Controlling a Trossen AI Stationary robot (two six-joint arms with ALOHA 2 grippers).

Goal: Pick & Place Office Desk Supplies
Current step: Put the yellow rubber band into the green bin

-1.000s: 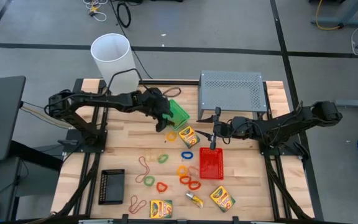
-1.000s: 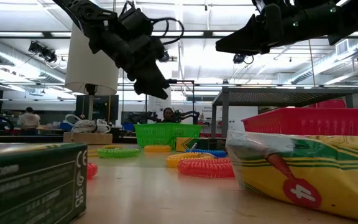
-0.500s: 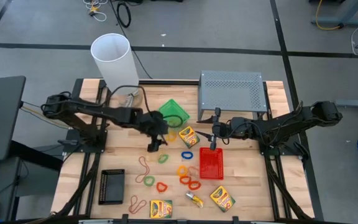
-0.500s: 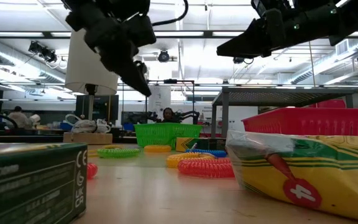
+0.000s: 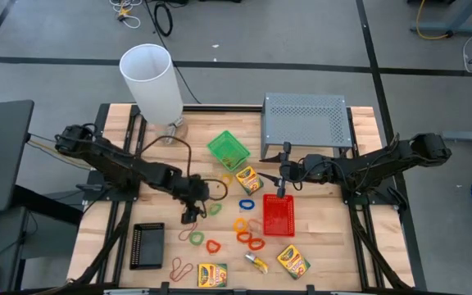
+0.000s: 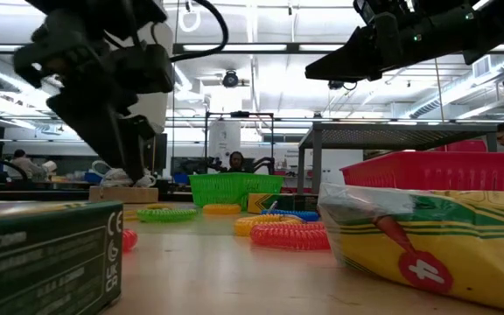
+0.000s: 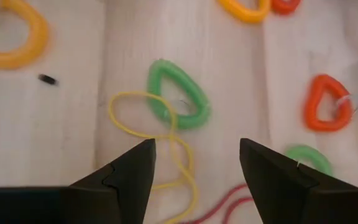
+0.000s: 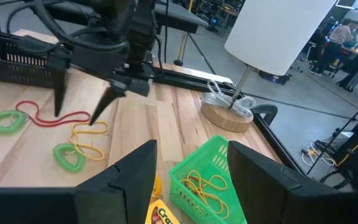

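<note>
Crayon box [image 5: 247, 179] print reads "Cra" beside green tray [image 8: 210, 175]

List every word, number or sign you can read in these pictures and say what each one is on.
"4" in a red circle: on the yellow crayon box at the front of the low view.
".com": on the dark green box near the low camera; its finer print is too small to read.
"Cra", cut off: on the crayon box in the right wrist view.
Crayon box lettering in the high view: too small to read.

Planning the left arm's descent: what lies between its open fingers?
In the left wrist view, the left gripper frames a yellow rubber band overlapping a green loop band, on bare wood.
</note>
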